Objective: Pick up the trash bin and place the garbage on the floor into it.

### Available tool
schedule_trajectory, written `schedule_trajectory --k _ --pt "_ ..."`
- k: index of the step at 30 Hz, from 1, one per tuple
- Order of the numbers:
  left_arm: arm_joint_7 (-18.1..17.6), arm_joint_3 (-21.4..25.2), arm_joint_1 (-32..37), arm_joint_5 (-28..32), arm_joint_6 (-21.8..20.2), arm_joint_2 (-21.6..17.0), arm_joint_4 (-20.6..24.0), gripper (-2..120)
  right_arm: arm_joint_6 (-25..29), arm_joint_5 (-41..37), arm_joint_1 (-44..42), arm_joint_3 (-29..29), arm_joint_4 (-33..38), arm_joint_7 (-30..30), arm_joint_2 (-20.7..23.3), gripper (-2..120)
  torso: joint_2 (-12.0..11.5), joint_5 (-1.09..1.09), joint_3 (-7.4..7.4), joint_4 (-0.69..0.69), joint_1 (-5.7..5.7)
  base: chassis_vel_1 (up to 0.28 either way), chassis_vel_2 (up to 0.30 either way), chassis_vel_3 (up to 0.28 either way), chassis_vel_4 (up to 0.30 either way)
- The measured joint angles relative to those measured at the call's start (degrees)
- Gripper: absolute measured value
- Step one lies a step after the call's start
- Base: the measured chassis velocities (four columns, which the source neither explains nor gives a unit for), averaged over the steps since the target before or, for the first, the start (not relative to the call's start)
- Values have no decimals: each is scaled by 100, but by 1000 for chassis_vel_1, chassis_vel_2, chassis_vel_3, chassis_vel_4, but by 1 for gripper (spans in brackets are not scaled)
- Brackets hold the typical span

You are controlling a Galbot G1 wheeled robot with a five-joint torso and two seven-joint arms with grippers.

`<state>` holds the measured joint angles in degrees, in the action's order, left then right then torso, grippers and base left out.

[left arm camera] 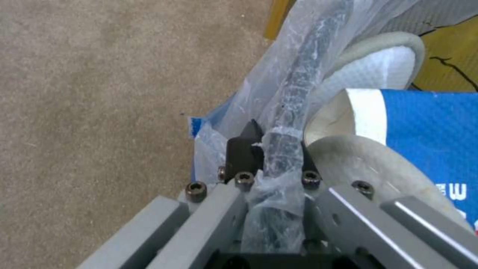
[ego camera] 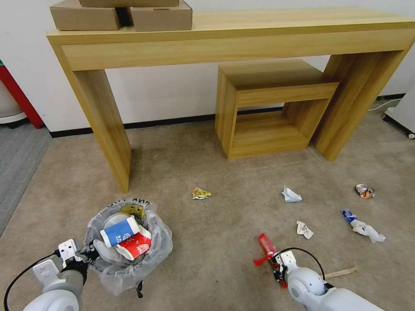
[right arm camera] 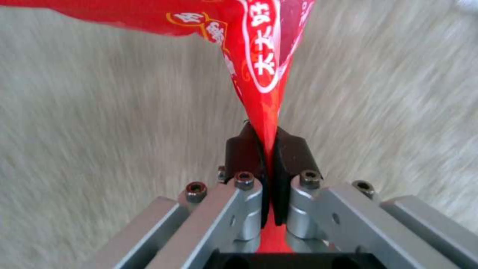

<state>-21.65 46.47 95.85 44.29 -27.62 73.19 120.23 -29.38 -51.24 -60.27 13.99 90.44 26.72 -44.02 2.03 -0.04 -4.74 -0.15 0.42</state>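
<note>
The trash bin point(ego camera: 152, 252) stands on the carpet at lower left, lined with a crinkly clear bag. Inside lie a blue-white cup point(ego camera: 119, 231), a red-white cup point(ego camera: 137, 247) and white slippers point(left arm camera: 378, 71). My left gripper point(ego camera: 88, 254) is shut on the bin's bagged rim point(left arm camera: 298, 82). My right gripper point(ego camera: 275, 264) is at lower right, shut on a red wrapper point(right arm camera: 259, 48) held just above the carpet. More garbage lies on the floor: a yellow crumpled wrapper point(ego camera: 201, 193), crumpled papers point(ego camera: 292, 195) point(ego camera: 304, 229), a crushed can point(ego camera: 364, 190), a blue-and-clear crushed piece point(ego camera: 363, 226) and a wooden stick point(ego camera: 341, 272).
A long wooden console table point(ego camera: 233, 39) stands against the wall, with a smaller wooden table point(ego camera: 272, 108) nested under it and cardboard boxes point(ego camera: 121, 15) on top. A red post point(ego camera: 17, 95) is at the far left. Open carpet lies between the bin and the scattered litter.
</note>
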Motion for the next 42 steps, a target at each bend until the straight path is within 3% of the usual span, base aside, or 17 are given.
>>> schedule_trajectory --k 2,8,9,12,13,15,19,22,23,26,34,40,42 --pt "-2 0 -9 0 0 -5 -15 1 117 6 -23 -109 149 -71 76 1 0 0 0 1 0 0 0 0 0" --pt "-5 -22 -64 1 -1 -34 -72 1 1276 267 -95 -567 860 -797 477 1 0 -1 0 0 0 0 0 0 0" --pt "-5 -22 -64 1 -1 -34 -72 1 1276 267 -95 -567 860 -797 477 1 0 -1 0 0 0 0 0 0 0" --pt "-12 -63 -72 6 -35 -39 -26 1 2447 587 273 -446 1244 -1487 606 1 0 0 0 1 0 0 0 0 0" --pt "-12 -63 -72 6 -35 -39 -26 1 2447 587 273 -446 1244 -1487 606 1 0 0 0 1 0 0 0 0 0" --pt "-25 -82 -67 10 -59 -38 46 1 2934 645 771 -148 1502 -1773 624 1 1 2 0 0 0 0 0 0 0" --pt "-49 -110 -48 37 -107 -31 147 1 3258 586 1376 179 1715 -2012 638 1 0 1 0 2 0 0 0 0 0" --pt "-93 -144 -35 78 -182 -12 336 1 3816 240 2582 980 2047 -2557 618 1 0 -1 0 2 0 0 0 0 0" --pt "-93 -144 -35 78 -182 -12 336 1 3816 240 2582 980 2047 -2557 618 1 0 -1 0 2 0 0 0 0 0" --pt "-108 -153 -23 88 -211 14 446 1 4197 -173 3391 1777 2206 -3028 435 1 1 0 0 2 0 0 0 0 0" --pt "-129 -144 -10 95 -228 42 544 1 4499 -659 4448 2851 2194 -3583 28 1 1 -1 0 1 -1 0 0 0 0" --pt "-131 -142 0 95 -230 59 583 1 4557 -722 4667 3189 2114 -3641 -106 1 1 -1 0 1 -1 0 0 0 0" --pt "-136 -133 18 97 -237 76 641 1 4589 -737 4843 3557 1956 -3666 -271 1 1 0 0 2 -1 0 0 0 0"
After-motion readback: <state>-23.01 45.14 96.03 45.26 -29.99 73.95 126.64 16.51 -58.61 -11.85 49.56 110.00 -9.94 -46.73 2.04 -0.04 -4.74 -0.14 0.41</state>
